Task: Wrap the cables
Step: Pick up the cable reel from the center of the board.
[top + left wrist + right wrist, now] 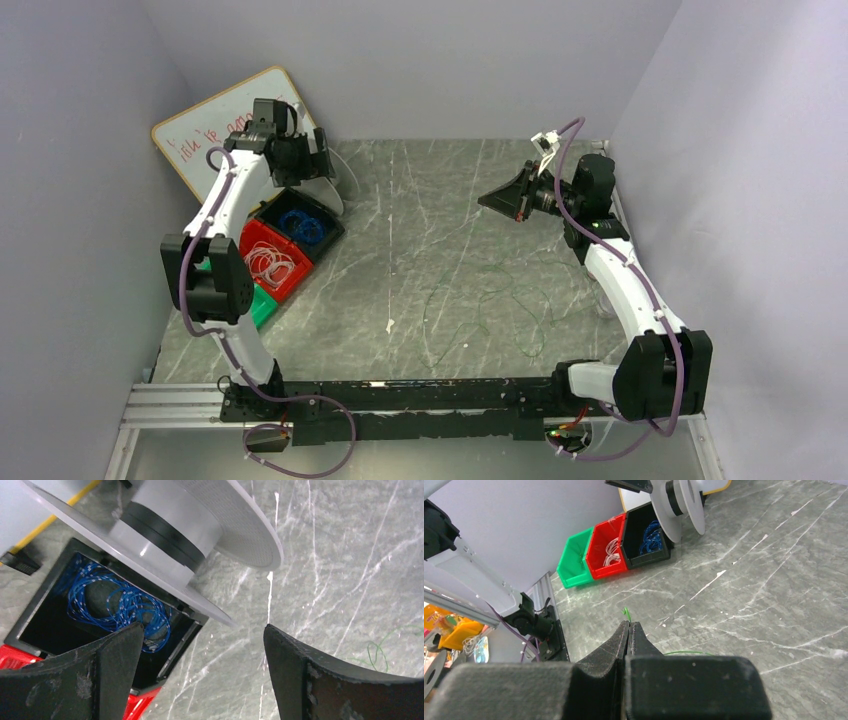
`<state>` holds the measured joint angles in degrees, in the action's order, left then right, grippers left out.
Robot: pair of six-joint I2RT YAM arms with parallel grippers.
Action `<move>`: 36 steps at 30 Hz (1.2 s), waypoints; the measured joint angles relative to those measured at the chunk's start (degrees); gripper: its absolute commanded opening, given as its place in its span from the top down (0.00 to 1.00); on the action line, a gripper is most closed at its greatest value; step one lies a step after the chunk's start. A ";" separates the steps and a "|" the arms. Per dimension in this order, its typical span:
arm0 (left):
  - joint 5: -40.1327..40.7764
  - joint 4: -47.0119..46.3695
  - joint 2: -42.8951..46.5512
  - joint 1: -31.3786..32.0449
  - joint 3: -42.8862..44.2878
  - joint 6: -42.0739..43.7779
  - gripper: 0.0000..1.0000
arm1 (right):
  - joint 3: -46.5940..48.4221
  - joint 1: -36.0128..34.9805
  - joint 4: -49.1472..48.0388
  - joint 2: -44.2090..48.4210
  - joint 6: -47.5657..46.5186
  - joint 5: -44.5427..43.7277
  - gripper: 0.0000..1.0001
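A grey, white-veined stone-look table fills the floor of a booth closed in by plain lavender walls at 9, 12 and 3 o'clock. A black rail carrying both arm bases runs along 6 o'clock.

At 10 o'clock a whiteboard leans on the wall, its red writing partly covered by the left arm and not readable. Below it, from 10 towards 8 o'clock, three bins sit side by side: a black bin with a blue wire coil, a red bin with whitish wire, and a green bin half hidden under the left elbow. A white spool stands at the black bin's far side; whether the two touch cannot be told, and its top is cut off in both wrist views.

The left gripper hangs over the black bin and spool with its fingers spread wide and nothing between them. The right gripper, at 2 o'clock, is pressed together, pinching the green cable, a short end poking past the tips.

The rest of the cable lies in loose loops at 4 to 5 o'clock, so fine against the veining that its full course is hard to trace.
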<state>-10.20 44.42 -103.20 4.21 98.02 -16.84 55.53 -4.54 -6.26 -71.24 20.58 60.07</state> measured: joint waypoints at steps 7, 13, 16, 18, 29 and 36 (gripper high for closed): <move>4.83 -0.46 -2.40 -0.07 2.21 -0.46 0.06 | 0.00 0.00 0.00 0.00 0.00 0.02 1.00; 8.07 -1.01 -4.17 -0.04 3.61 -0.35 0.20 | 0.00 0.00 0.00 0.00 0.00 0.04 1.00; 9.29 -1.73 -4.85 -0.04 4.48 -0.22 0.31 | -0.02 0.00 0.00 0.00 0.00 0.04 1.00; 9.73 -1.81 -5.40 -0.04 5.33 -0.24 0.37 | -0.02 0.00 0.00 0.00 0.00 0.07 1.00; 6.86 -2.23 -7.10 -0.04 6.80 -0.31 0.79 | -0.68 0.00 -0.15 0.00 0.04 0.52 1.00; 1.84 -1.68 -7.45 3.02 6.80 -0.24 0.97 | -0.96 0.00 -1.38 -0.37 1.09 0.70 1.00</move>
<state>-8.36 42.74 -110.65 7.22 104.81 -17.08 54.57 -4.54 -7.64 -71.61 21.67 60.77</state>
